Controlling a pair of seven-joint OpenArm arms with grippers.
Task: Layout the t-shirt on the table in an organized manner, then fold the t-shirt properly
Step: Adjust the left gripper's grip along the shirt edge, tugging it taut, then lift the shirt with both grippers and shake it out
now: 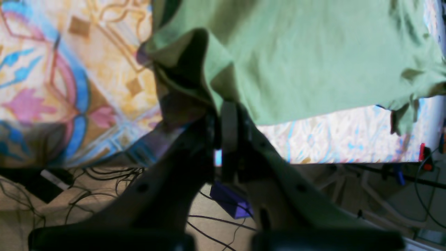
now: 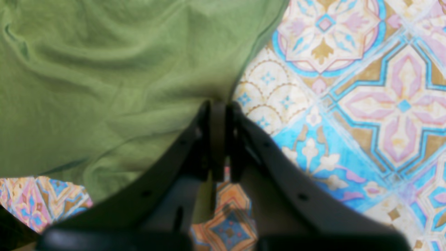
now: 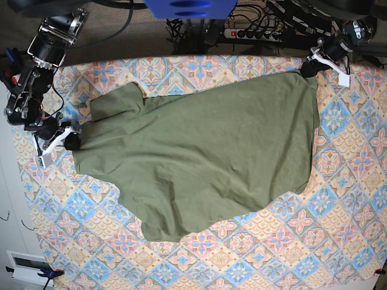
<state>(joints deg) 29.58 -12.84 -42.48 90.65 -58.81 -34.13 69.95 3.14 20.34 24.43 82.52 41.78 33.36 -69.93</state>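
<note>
Olive-green t-shirt (image 3: 199,154), one item, spread wide over the middle of the table (image 3: 338,229), hem running down its right side and a sleeve bunched at far left; we note broad bare patterned cloth along the near edge and right side. We record the left gripper (image 1: 228,111) at the far right corner, jaws closed on the t-shirt's edge, which lifts in a fold there. The right gripper (image 2: 217,108) at the left edge is likewise pinched shut on the t-shirt.

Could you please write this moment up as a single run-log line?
phase: spreading | t-shirt: mostly flat on table, rumpled | left gripper: shut on shirt corner | right gripper: shut on shirt edge
</note>
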